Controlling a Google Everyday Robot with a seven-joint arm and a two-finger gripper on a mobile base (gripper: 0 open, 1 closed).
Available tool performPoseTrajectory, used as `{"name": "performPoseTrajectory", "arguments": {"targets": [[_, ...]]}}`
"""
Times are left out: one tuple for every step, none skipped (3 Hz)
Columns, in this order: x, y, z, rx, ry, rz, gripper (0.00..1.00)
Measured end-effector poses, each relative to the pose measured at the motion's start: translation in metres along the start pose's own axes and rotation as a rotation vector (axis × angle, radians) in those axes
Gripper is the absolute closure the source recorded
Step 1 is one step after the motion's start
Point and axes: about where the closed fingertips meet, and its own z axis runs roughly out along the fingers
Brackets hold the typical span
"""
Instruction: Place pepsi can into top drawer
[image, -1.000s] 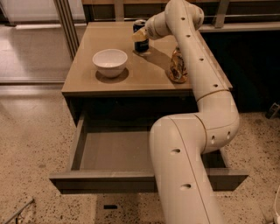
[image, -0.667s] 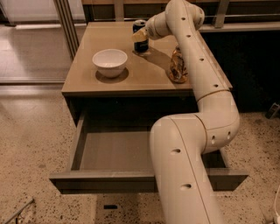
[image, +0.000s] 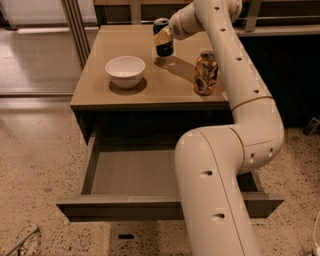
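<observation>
The pepsi can (image: 163, 39) is dark blue with a silver top and sits at the back of the tabletop (image: 100, 95). My gripper (image: 163, 36) reaches in from the right and is shut on its side. The can is upright and seems to hang just above the surface, with its shadow on the wood below it. The top drawer (image: 130, 172) is pulled out wide under the table and looks bare inside. Its plain front (image: 115, 207) faces the camera. My arm (image: 215, 170) hides the drawer's right part.
A white bowl (image: 125, 70) stands on the left of the tabletop. A gold-brown dented can (image: 205, 73) stands at the right, close under my forearm. A speckled floor lies around the table, and a dark cabinet stands to the right.
The pepsi can and the gripper on it have risen a little from the tabletop. The bowl, the dented can and the drawer have not moved.
</observation>
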Motion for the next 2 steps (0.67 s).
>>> {"name": "performPoseTrajectory", "arguments": {"targets": [[-0.019, 0.006, -0.036, -0.027, -0.004, -0.024, 1.00], [-0.042, 0.021, -0.074, -0.086, -0.028, -0.042, 1.00]]}}
